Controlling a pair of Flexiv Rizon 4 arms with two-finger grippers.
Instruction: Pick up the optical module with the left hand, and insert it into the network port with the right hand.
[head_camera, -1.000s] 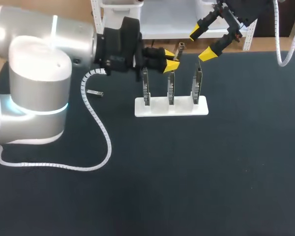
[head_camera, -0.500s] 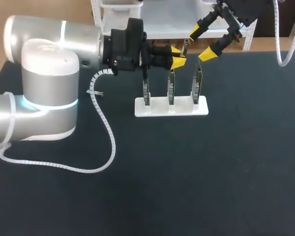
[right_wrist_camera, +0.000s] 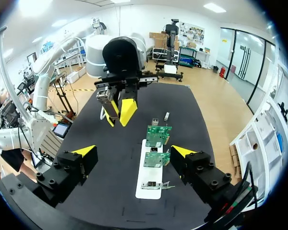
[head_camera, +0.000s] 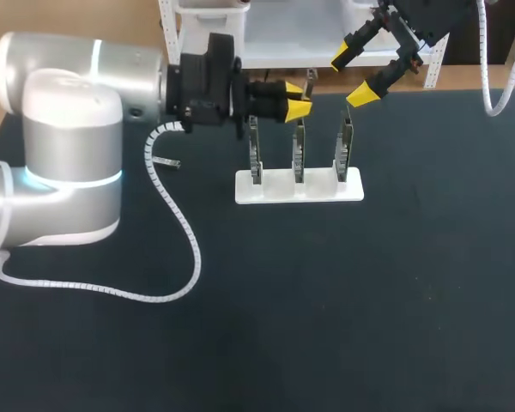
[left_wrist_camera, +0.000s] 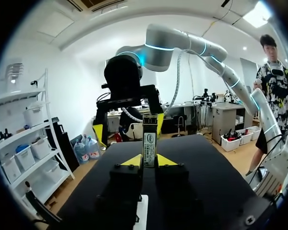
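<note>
A small silvery piece [head_camera: 166,162] lies flat on the black table [head_camera: 369,300], left of the white stand [head_camera: 275,190].

The left hand [head_camera: 297,99] pinches the module [head_camera: 310,83] upright above the boards [head_camera: 298,154] on the stand [head_camera: 275,187]; the right hand [head_camera: 352,77] hangs spread wide nearby, over the worktop [head_camera: 369,283] edge.

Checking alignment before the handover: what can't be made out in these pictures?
Boards: their ports are too small in the head view. In the left wrist view they are hidden behind the left gripper.
Module: in the left wrist view its lower end is covered by that gripper.
Small piece by the cable: too small to identify in the head view.
</note>
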